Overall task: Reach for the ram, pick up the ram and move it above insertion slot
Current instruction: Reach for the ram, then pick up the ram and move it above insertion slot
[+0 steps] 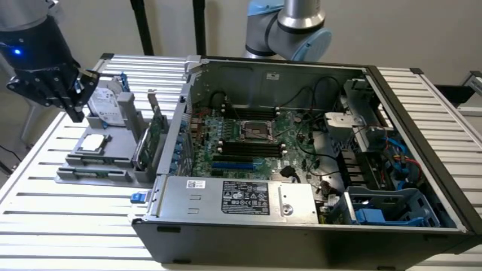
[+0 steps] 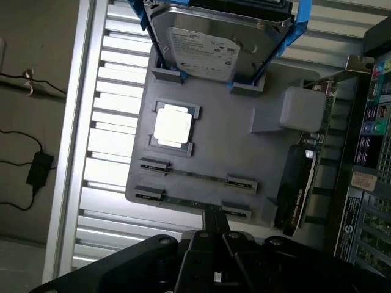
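Ram, a thin green circuit-board stick (image 2: pixel 197 177), waits in the grey plastic tray (image 2: pixel 244 152) at the open black computer case's (image 1: pixel 226 243) nine o'clock. The black gripper (image 1: pixel 74 107) hovers over the tray, so this looks like the reaching step. A grasp would need squaring across the stick. The jaws are shut.

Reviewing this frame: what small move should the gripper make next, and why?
Probably a short move down toward the ram. The ram stands on its long side in its clips at one edge of the gray tray, not yet lifted. The gripper hovers above the tray, apart from the ram, so the reach looks unfinished.
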